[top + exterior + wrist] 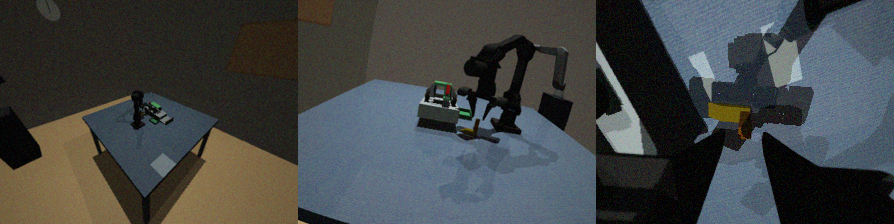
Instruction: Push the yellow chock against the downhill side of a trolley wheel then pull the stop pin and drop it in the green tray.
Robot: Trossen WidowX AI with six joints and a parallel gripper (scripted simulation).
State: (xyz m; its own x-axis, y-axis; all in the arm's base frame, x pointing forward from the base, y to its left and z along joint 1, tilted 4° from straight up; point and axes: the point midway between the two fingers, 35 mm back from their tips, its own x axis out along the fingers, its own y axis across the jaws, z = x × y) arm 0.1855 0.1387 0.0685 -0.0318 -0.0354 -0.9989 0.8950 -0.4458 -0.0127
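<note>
From the top view, the blue counter (111, 122) carries the dark arm (137, 107) near its far side, with the ramp (165, 119) and the trolley (155, 107) just beside it. A green tray (153, 121) lies next to the ramp's near side. At this range the chock and the pin are too small to make out.

In the exterior view the arm bends over and points its gripper (480, 108) downward, the fingers partly spread with nothing between them. The chock (469, 130), yellow with an orange handle (477, 126) standing up from it, lies on the counter just below the fingertips, apart from them. It sits near the ramp's (438, 111) lower corner, not against a wheel (428, 93). The trolley's green frame stands on top of the ramp, with the red pin (448, 90) at its side. Part of the tray (465, 113) shows behind the ramp.

The wrist view looks straight down between the two dark fingers. The chock (727, 112) lies ahead of them, its handle (744, 125) about in line with the gap and reaching right to it.
</note>
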